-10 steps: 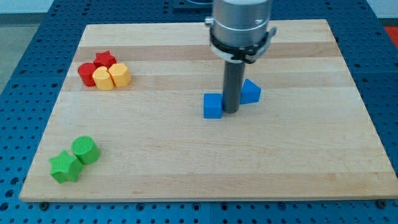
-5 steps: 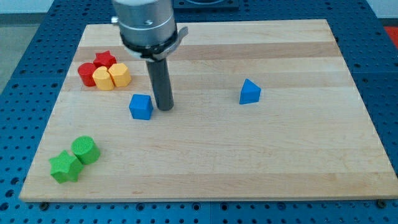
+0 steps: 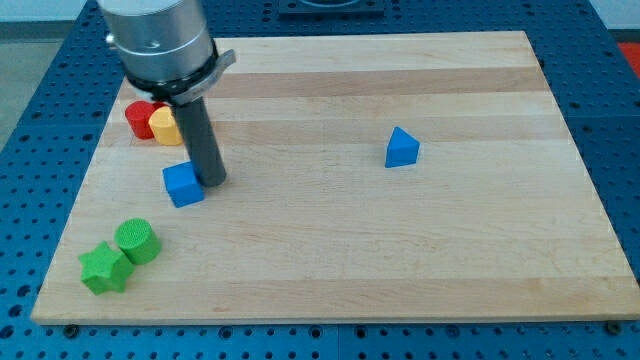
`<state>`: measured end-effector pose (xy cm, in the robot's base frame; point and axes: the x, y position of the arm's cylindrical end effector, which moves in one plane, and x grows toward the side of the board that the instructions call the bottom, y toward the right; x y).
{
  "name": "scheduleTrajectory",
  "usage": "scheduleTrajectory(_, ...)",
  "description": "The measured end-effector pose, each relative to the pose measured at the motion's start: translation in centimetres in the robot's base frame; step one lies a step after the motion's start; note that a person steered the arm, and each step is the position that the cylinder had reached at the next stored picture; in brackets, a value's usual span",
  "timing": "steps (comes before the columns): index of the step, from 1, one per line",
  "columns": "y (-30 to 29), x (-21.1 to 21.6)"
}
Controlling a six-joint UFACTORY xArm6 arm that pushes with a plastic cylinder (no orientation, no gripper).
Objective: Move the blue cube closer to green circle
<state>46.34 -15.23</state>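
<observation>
Jaws: none on this arm, a bare rod | my tip touching blue cube on its right side, left-centre of frame | green circle lower left, near cube, apart from it | green star touching circle | blue triangular block right of centre | red block and yellow block upper left, partly hidden by the rod.

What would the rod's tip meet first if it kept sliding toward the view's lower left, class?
My tip sits at the blue cube, on its right side, so the cube comes first. Beyond it lies the green circle, probably next.
</observation>
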Motion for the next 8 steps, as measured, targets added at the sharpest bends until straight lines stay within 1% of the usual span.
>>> scheduleTrajectory(2,-4.3,2.3)
scheduleTrajectory(3,-3.5,1.0)
scheduleTrajectory(4,-4.2,-0.7)
scheduleTrajectory(6,-7.7,-0.8)
scheduleTrajectory(7,-8.6,-0.2)
scheduleTrajectory(8,-8.6,2.2)
